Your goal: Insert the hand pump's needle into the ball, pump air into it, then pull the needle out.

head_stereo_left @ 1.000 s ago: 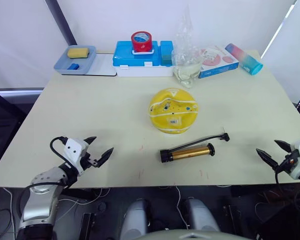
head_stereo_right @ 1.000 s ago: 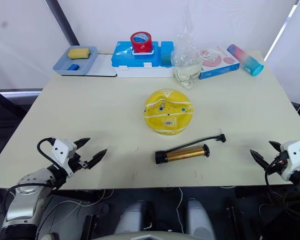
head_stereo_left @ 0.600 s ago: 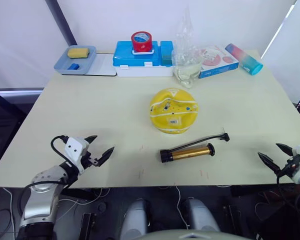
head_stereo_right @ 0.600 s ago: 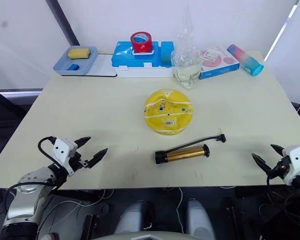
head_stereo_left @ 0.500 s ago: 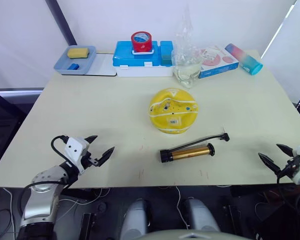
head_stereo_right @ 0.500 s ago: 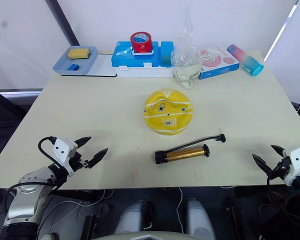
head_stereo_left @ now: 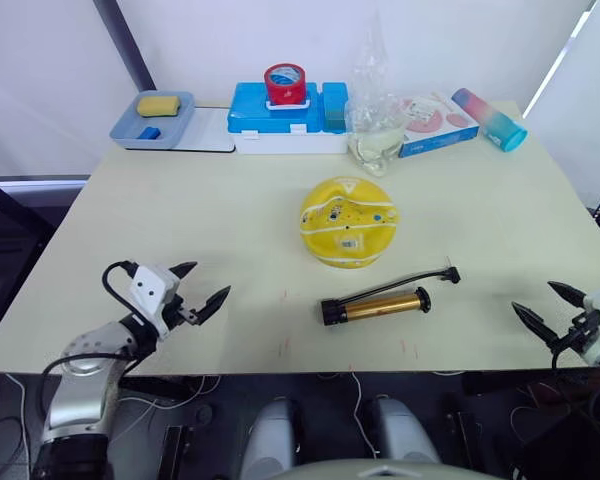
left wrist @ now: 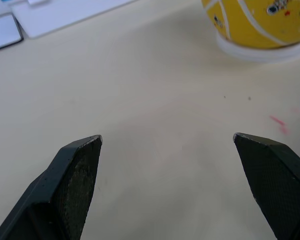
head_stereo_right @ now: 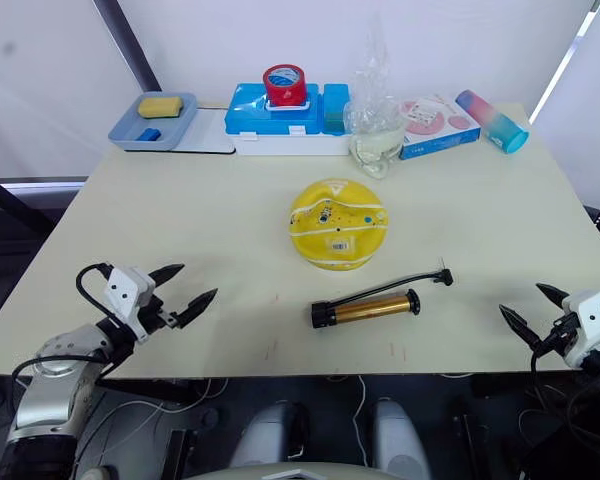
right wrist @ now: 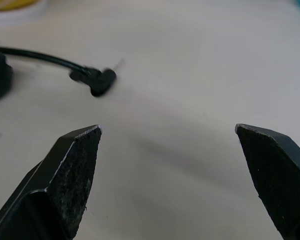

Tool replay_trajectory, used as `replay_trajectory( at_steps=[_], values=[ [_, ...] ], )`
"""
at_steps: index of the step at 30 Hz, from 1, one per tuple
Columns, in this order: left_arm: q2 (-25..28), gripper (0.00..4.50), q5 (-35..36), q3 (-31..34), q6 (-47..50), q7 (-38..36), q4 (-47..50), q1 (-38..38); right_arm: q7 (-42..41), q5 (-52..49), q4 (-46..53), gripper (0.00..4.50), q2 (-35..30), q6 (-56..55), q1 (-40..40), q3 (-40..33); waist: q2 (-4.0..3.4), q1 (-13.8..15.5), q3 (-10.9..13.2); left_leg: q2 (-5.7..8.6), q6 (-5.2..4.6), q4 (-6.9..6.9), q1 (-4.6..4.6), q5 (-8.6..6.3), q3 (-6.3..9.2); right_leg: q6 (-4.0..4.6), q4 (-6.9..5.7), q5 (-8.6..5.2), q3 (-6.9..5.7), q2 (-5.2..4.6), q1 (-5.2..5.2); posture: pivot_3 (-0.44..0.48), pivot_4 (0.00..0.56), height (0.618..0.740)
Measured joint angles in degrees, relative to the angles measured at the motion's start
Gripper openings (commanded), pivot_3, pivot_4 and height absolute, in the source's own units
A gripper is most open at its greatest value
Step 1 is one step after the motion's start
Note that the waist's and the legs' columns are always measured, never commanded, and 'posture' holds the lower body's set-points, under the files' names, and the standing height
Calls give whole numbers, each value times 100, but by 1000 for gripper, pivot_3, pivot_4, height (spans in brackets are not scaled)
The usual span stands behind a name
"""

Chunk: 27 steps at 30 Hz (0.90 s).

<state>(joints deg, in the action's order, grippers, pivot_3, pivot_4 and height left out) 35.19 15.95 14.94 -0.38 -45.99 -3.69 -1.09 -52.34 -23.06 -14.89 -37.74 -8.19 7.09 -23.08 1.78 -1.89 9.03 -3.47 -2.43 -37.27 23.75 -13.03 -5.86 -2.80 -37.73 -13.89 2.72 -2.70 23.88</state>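
Note:
The yellow ball [head_stereo_left: 347, 221], saggy with white seams and a white label patch, rests on a white ring in the middle of the table. In front of it lies the hand pump [head_stereo_left: 374, 305], gold barrel with black caps, its black hose curving right to the needle [head_stereo_left: 449, 266] on a small black fitting [right wrist: 102, 80]. My left gripper [head_stereo_left: 202, 284] is open near the front left edge, well left of the pump; the ball [left wrist: 260, 22] shows ahead of it. Over the front right edge my right gripper [head_stereo_left: 547, 305] hangs open, right of the needle.
Along the table's far edge stand a grey-blue tray [head_stereo_left: 150, 118] with a yellow sponge, a blue box [head_stereo_left: 285, 113] topped by a red tape roll [head_stereo_left: 284, 82], a clear plastic bag [head_stereo_left: 372, 125], a flat carton [head_stereo_left: 430, 120] and a pink-blue bottle [head_stereo_left: 488, 118].
My left gripper has lifted slightly and edged forward. The right gripper has barely moved. Ball and pump have not moved.

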Motion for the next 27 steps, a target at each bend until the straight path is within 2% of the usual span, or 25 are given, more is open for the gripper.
replay_trajectory(
  at_steps=[4, 5, 11, 20, 23, 27],
  values=[
    [142, 4485, 34, -68, 179, -124, 44, 353, -137, -265, 704, 4500, -6, 302, 301, 0, -1, 55, 1, 59, 0, 0, 3, 0, 133, -6, 2, -1, 25, 3, -10, 0, 150, 739],
    [195, 4485, 114, -191, 348, -213, 261, 609, -246, -427, 1188, 4500, -13, 500, 438, 7, -1, 105, 0, 105, 0, -1, -1, 0, 204, -16, 2, 3, 47, 2, -13, 0, 150, 739],
    [470, 4485, 467, -564, 992, -815, 835, 833, -426, -737, 1986, 4500, -47, 932, 780, 5, -1, 113, 1, 132, 1, -5, 1, 0, 248, -44, 8, 10, 62, 0, -17, 0, 150, 739],
    [712, 4485, 962, -1309, 2060, -1590, 1554, 1533, -935, -942, 2190, 4500, -130, 1023, 1059, -62, -2, 125, 1, 135, 0, -12, 1, 0, 253, -45, 7, 7, 58, 3, -22, 0, 150, 739],
    [641, 4485, 1067, -1568, 2377, -1628, 1720, 1829, -1087, -1001, 2143, 4500, -135, 994, 1064, -174, -2, 126, 1, 136, 0, -14, 0, 0, 253, -48, 7, 7, 56, 4, -25, 0, 150, 739],
    [260, 4485, 1014, -2221, 2770, -1631, 1717, 2522, -1361, -1098, 1909, 4500, -235, 955, 1074, -400, -1, 149, 2, 148, 0, -19, 2, 0, 259, -57, 7, 7, 52, 5, -31, 0, 150, 739]
  ],
)
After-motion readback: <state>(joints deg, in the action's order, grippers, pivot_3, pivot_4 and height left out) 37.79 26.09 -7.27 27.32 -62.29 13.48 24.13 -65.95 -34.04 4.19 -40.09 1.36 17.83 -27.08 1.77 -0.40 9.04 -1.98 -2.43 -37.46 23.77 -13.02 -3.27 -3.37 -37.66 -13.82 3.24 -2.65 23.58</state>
